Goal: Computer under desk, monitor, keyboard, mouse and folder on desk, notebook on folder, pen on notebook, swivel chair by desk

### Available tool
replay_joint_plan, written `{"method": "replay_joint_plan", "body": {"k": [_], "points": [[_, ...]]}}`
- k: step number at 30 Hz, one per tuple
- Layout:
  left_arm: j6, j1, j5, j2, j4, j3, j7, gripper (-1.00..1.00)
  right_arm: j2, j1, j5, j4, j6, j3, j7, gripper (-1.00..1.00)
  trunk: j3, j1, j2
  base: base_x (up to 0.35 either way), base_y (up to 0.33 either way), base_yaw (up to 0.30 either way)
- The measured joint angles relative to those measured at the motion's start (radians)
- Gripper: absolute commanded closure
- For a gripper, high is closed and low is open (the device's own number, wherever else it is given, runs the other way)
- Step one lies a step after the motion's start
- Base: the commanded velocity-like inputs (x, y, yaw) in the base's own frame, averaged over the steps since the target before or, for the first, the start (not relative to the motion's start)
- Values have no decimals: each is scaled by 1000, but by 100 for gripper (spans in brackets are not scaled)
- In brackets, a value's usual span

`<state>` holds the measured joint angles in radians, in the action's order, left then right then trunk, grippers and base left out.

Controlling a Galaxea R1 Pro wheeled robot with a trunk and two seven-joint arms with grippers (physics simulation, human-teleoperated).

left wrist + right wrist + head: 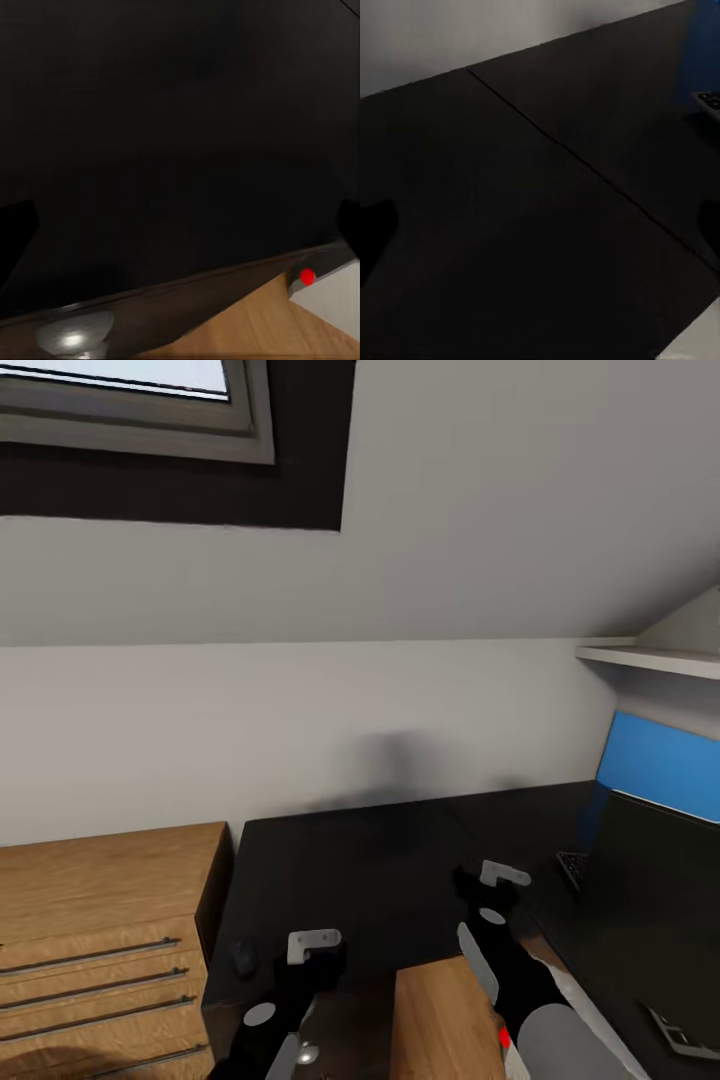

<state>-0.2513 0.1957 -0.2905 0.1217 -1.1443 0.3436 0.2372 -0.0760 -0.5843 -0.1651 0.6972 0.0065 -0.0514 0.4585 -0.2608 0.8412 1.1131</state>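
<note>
Nearest to the head camera are the two black arms of the robot, both reaching over the front edge of the matt black L-shaped table [380, 860]. The left gripper [314, 950] hovers near the front left corner and the right gripper [497, 882] over the middle of the top. Whether their fingers are spread or pressed together cannot be told, but neither seems to hold anything.

Probably the arms are kept low and forward to be ready for work on the table. A small dark rounded thing [243, 957], maybe the mouse, lies at the left edge, just beside the left gripper. At the right edge stands a bright blue upright board [660, 765], with a black panel [650, 900] in front of it and a corner of the slim black keyboard [572, 867] beside this panel, all well to the right of the right gripper. A light wooden drawer chest [100, 920] stands to the left of the table.
</note>
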Motion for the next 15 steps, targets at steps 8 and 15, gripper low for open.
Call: {"method": "replay_joint_plan", "body": {"k": [8,15], "points": [[0,0,0,0,0,0,0,-100,-1,27,-2,35,-5,-77,4,-100,0,0,0,-214,50,0],[-6,6,-5,-6,-6,-6,6,-100,4,65,-9,91,-1,-133,0,-100,0,0,0,-21,2,0]]}}
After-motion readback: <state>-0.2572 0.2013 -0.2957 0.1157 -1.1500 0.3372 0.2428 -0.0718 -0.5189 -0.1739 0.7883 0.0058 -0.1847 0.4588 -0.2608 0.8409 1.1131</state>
